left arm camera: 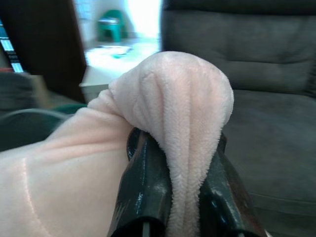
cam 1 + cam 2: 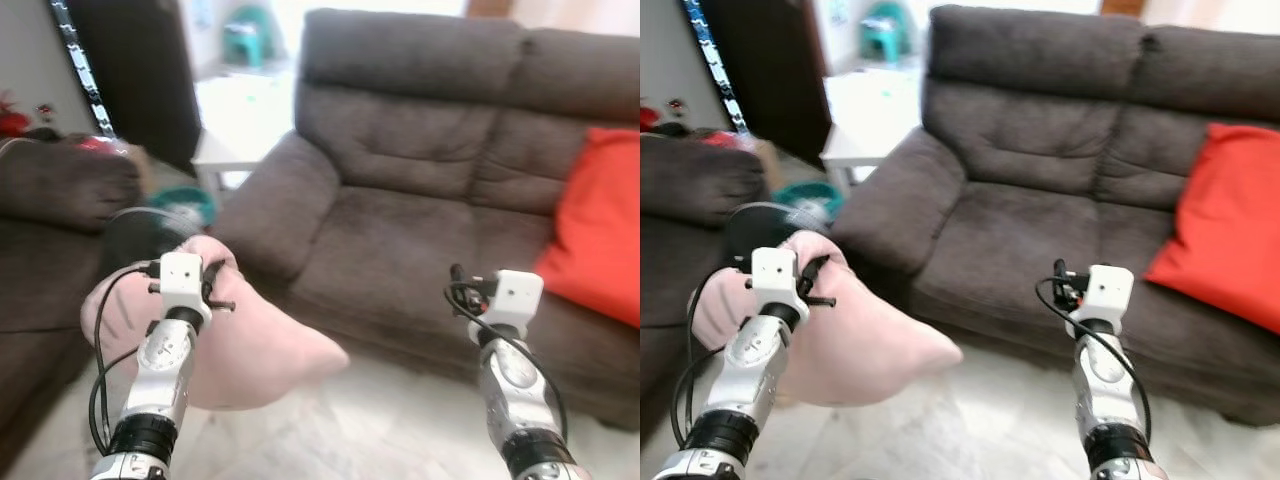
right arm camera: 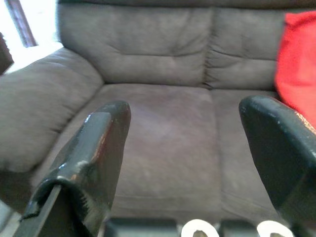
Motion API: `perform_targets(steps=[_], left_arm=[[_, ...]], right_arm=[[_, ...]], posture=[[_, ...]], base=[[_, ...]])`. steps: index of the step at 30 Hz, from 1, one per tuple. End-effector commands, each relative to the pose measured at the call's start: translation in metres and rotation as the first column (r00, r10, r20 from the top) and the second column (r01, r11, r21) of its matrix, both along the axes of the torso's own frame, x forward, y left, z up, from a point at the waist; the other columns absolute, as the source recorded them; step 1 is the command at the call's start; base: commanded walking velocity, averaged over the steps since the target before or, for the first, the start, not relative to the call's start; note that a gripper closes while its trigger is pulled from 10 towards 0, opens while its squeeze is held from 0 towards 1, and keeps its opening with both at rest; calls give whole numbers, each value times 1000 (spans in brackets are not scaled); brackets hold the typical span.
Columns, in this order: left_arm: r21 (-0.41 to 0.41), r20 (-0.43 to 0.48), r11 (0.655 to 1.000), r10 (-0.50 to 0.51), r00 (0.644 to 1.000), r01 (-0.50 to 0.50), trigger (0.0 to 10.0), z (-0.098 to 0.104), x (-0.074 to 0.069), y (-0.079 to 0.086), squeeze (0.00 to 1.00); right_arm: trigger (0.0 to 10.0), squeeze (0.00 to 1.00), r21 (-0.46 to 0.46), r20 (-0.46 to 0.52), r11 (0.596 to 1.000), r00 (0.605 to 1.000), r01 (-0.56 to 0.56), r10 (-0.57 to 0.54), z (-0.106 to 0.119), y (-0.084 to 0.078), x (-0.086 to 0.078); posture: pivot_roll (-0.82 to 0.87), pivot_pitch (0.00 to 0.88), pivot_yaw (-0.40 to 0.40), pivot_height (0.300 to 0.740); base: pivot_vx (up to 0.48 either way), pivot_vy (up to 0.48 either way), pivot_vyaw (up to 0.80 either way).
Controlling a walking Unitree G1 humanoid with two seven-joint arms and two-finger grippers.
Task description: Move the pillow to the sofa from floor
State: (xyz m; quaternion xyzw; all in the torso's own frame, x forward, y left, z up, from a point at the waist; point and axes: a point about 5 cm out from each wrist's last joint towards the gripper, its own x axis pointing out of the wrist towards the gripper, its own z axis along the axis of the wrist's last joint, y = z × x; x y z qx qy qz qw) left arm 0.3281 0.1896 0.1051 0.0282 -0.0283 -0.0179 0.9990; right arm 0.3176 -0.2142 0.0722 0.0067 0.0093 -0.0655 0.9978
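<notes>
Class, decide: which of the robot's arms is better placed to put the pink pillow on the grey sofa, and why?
Left. The left gripper is already shut on a fold of the pink pillow, held up before the grey sofa. The right gripper is open, holding nothing.

A red cushion [image 2: 600,225] (upright) and a white side table [image 2: 240,125].
</notes>
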Motion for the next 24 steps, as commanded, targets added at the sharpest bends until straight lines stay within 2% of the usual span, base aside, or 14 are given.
perform_targets(steps=[1, 5, 10, 12, 15, 16, 18, 19, 20, 22, 24], left_arm=[[4, 106, 1000, -20, 994, 19, 10000, 24, 4, -3, 0], [-4, 91, 999, -41, 995, 42, 10000, 21, 1, -9, 0], [-12, 78, 999, -45, 996, 46, 10000, 18, -4, -12, 0], [-14, 73, 998, -54, 996, 55, 10000, 17, -6, -14, 0], [-13, 74, 997, -69, 995, 70, 10000, 19, -6, -15, 0], [-12, 77, 997, -72, 994, 73, 10000, 21, -5, -15, 0], [4, 80, 995, -97, 992, 97, 10000, 27, -1, -15, 0], [4, 80, 995, -97, 992, 97, 10000, 27, -1, -15, 0], [12, 76, 993, -117, 990, 117, 10000, 29, 0, -15, 0], [16, 71, 992, -129, 989, 129, 10000, 29, 0, -16, 0], [36, 45, 987, -157, 987, 156, 10000, 28, 1, -16, 0]], right_arm=[[10000, 0, -5, 7, 1000, 1000, -5, 5, 2, 0, 0], [10000, 0, -9, 28, 999, 999, 41, -40, 4, -11, -7], [10000, 0, -18, 26, 1000, 1000, 18, -17, 2, -7, -11], [10000, 0, -49, 1, 999, 1000, -18, 18, 0, -5, -11], [10000, 0, -155, -97, 974, 984, -162, 149, -7, 0, -10], [10000, 0, -194, -158, 956, 969, -220, 191, -11, 0, -10], [10000, 0, -240, -343, 898, 897, -370, 278, -22, -6, -12], [10000, 0, -240, -343, 898, 897, -370, 278, -22, -6, -12], [10000, 0, -273, -427, 837, 839, -474, 336, -26, -9, -15], [10000, 0, -293, -474, 794, 802, -533, 364, -28, -10, -18], [10000, 0, -279, -546, 740, 735, -612, 402, -32, -14, -22]], posture=[[136, 0, -41, 740], [128, 0, -35, 740], [121, 0, -31, 740], [122, 0, -35, 740], [129, 0, -53, 740], [126, 0, -64, 740], [122, 0, -73, 740], [122, 0, -73, 740], [117, 0, -72, 740], [116, 0, -71, 740], [106, 0, -58, 740]], base=[[0, 0, -800], [0, 0, -800], [0, 0, -160], [0, 0, 0], [0, 0, 0], [0, 0, 0], [0, 0, 0], [0, 0, 0], [0, 0, 0], [0, 0, 0], [0, 0, 0]])
